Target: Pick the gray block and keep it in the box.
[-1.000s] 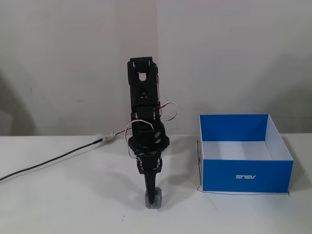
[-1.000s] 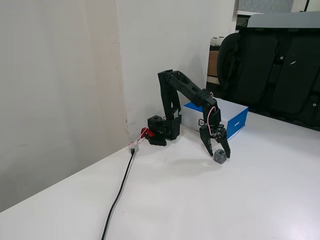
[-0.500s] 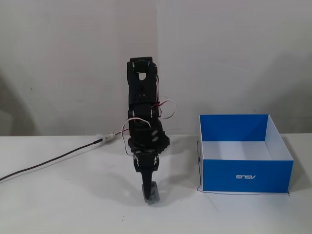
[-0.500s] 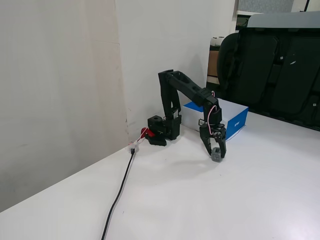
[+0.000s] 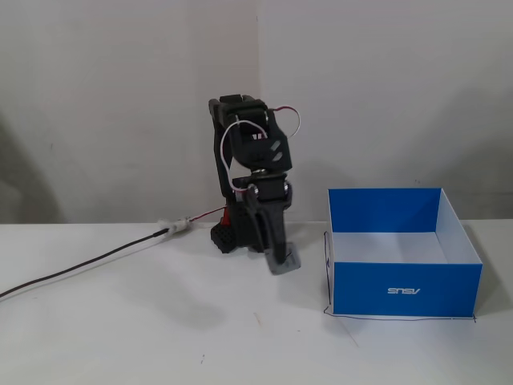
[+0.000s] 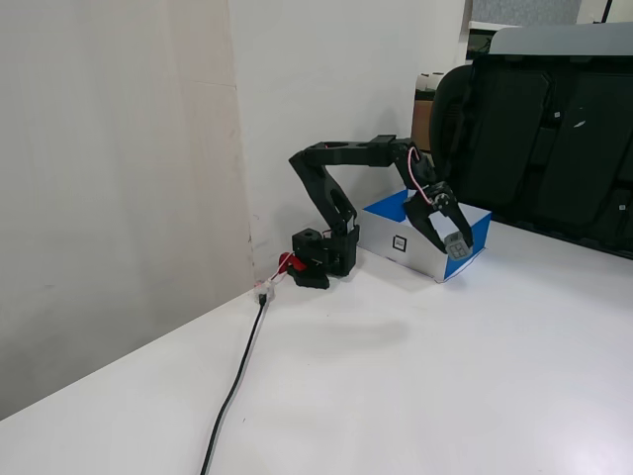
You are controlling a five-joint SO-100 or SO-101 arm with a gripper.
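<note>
The gray block (image 5: 285, 261) is a small gray cube held between my gripper's fingers. My gripper (image 5: 280, 258) points down and is shut on it, holding it above the white table, left of the box and apart from it. The box (image 5: 401, 277) is large and open-topped, blue outside with a white logo and white inside; what I can see of its inside is bare. In the other fixed view the arm reaches out, and the gripper (image 6: 453, 240) with the block (image 6: 459, 246) hangs in front of the box (image 6: 381, 210).
The arm's base (image 5: 228, 234) stands at the wall, also seen in the other fixed view (image 6: 321, 262). A black cable (image 5: 80, 269) runs from it across the table (image 6: 237, 376). A black chair (image 6: 554, 139) stands behind the box.
</note>
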